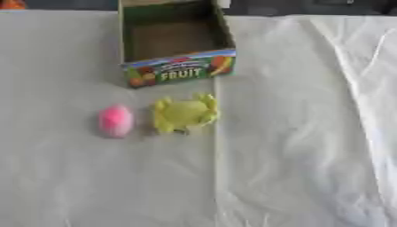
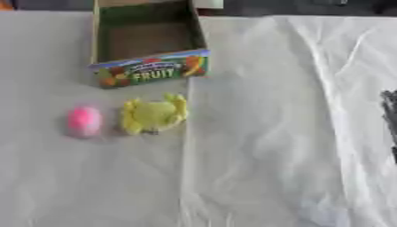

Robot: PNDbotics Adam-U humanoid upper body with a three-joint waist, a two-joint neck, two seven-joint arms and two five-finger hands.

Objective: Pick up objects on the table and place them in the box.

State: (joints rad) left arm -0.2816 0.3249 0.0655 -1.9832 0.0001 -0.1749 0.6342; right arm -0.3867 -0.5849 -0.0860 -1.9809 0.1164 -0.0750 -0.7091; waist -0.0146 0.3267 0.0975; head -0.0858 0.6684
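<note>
An open cardboard box (image 1: 180, 69) with "FRUIT" printed on its front wall stands at the back, left of centre, and its brown floor shows. In front of it on the white cloth lies a yellow crab-shaped toy (image 1: 184, 113). A pink egg-shaped object (image 1: 114, 120) lies just left of the toy, a small gap apart from it. A dark sliver of my right hand (image 2: 390, 111) shows at the right edge of the right eye view, far from both objects. My left hand shows in neither view.
A wrinkled white cloth (image 1: 294, 133) covers the table, with raised folds running down the right side. A small orange thing (image 1: 11, 4) sits at the far left corner. The table's dark far edge lies just behind the box.
</note>
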